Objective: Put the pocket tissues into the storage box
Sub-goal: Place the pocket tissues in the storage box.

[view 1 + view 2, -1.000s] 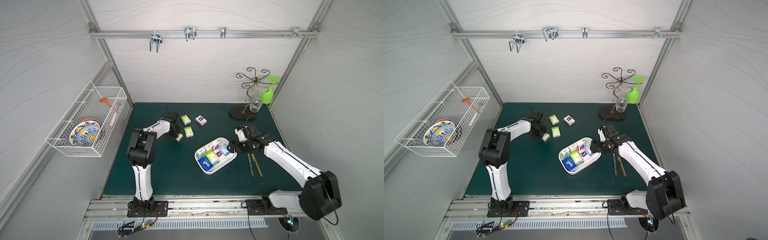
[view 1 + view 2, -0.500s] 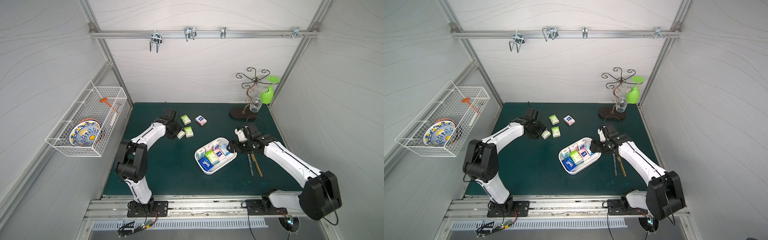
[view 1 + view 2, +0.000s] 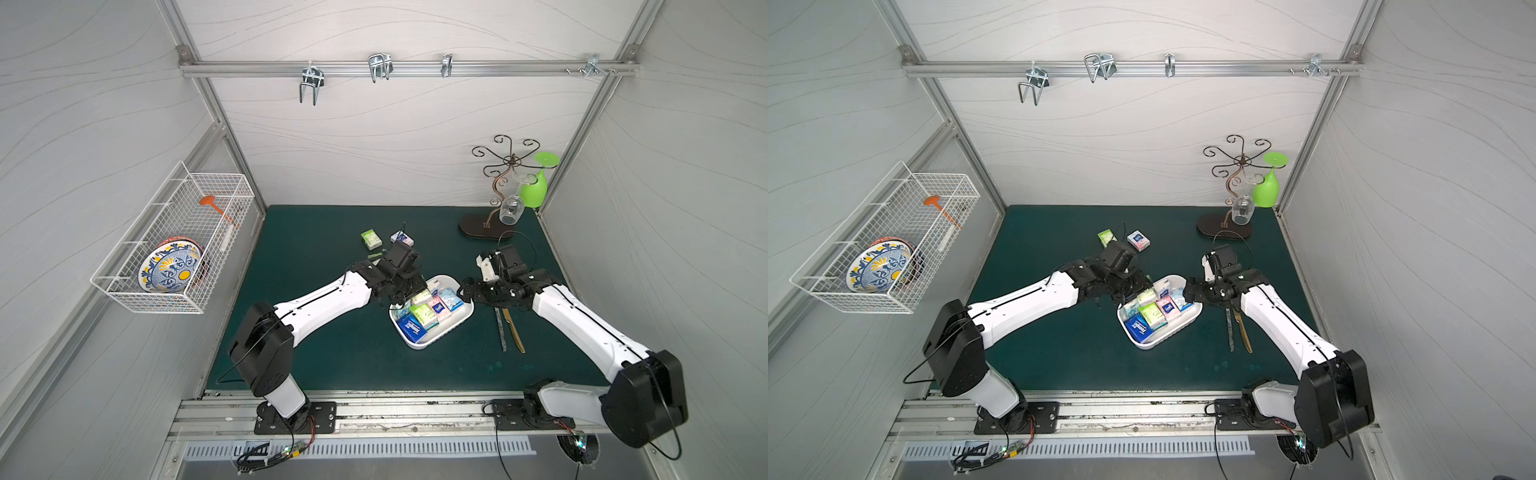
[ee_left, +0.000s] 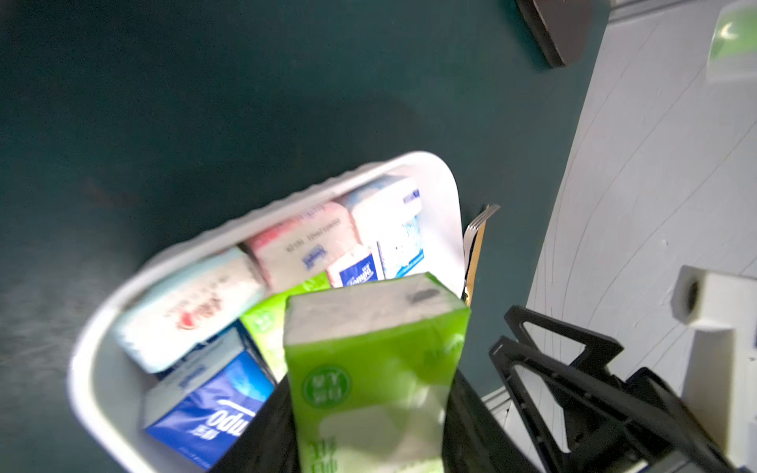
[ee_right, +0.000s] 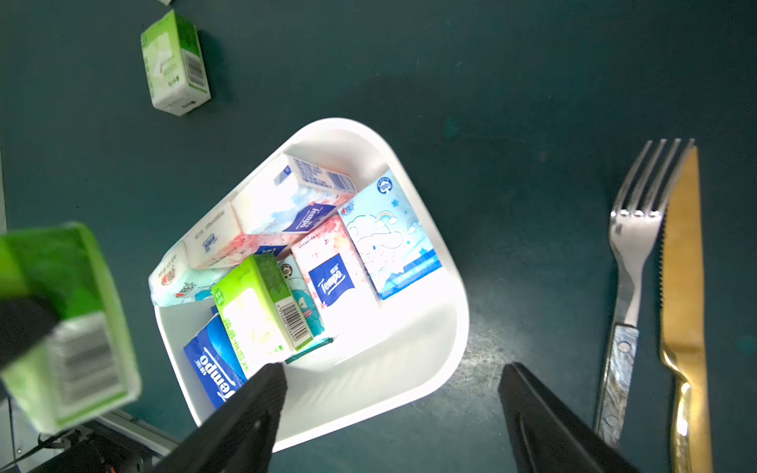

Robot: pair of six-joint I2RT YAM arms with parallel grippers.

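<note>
The white storage box (image 3: 432, 343) (image 3: 1158, 344) lies mid-table and holds several pocket tissues, among them a dark blue one (image 3: 411, 328) and a green one (image 3: 424, 313). My left gripper (image 3: 415, 291) (image 4: 368, 430) hovers over the box's far left end, shut on a light green packet (image 4: 368, 348) (image 5: 61, 319). My right gripper (image 3: 467, 293) (image 5: 389, 368) stands open and empty at the box's right end, its jaws astride the rim (image 5: 458, 327). Loose packets lie on the mat behind: a green one (image 3: 371, 239) and a pink-and-blue one (image 3: 402, 237).
A fork (image 3: 500, 328) (image 5: 631, 254) and a gold knife (image 3: 515, 332) (image 5: 682, 254) lie right of the box, under the right arm. A glass stand (image 3: 498, 187) with a green glass (image 3: 536, 187) fills the back right corner. A wire basket (image 3: 174, 241) hangs on the left wall.
My left arm has swung from the loose packets at the back to the box's left end, carrying the green packet. The right arm has stayed still.
</note>
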